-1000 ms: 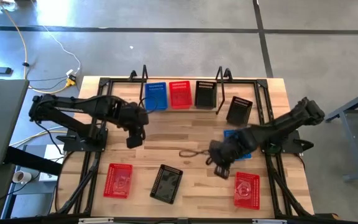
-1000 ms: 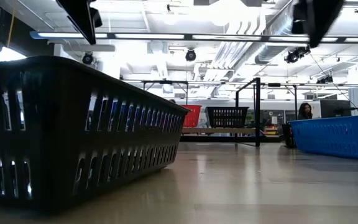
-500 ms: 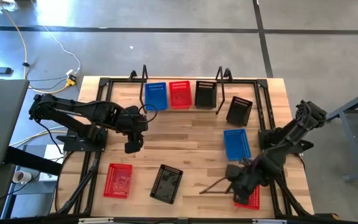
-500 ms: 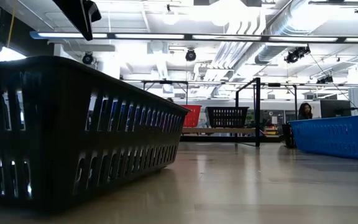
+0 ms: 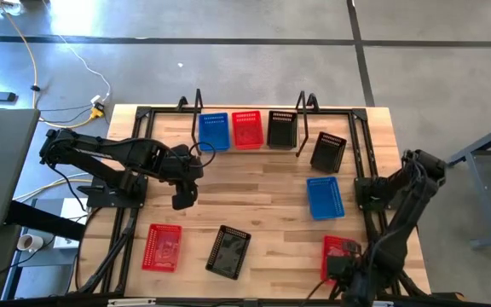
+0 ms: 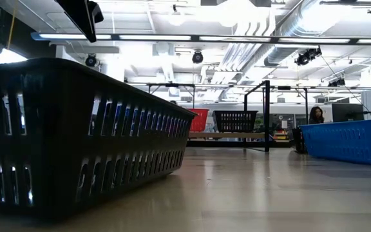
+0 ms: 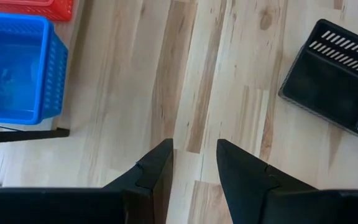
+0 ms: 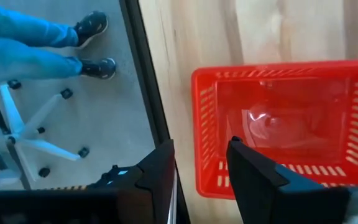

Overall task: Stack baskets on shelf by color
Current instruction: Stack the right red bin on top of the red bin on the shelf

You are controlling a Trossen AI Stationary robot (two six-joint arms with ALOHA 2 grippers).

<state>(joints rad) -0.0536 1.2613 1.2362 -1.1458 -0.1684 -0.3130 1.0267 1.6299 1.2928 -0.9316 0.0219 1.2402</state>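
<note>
The shelf [image 5: 247,143] stands at the table's far edge and carries a blue [image 5: 215,132], a red [image 5: 246,130] and a black basket [image 5: 281,130]. On the table lie a black basket [image 5: 328,152], a blue one [image 5: 324,197], a red one [image 5: 163,246], a black one [image 5: 230,251] and a red one [image 5: 339,252]. My right gripper [image 8: 201,162] is open over the near end of that last red basket [image 8: 291,124], one finger over its inside and one outside its wall. My left gripper [image 7: 194,162] is open above bare wood [image 5: 181,198].
The table's near edge and black frame rail [image 8: 148,81] run right beside my right gripper. Beyond it are a person's legs [image 8: 36,43] and a chair base [image 8: 30,137]. Bare wood lies mid-table [image 5: 254,192]. The low view's left half is largely filled by the black basket [image 6: 76,135].
My right gripper has swept from mid-table, beside the blue basket, toward the table's near right corner and now stands over the red basket there. The blue basket, partly covered before, now shows whole and has not moved.
</note>
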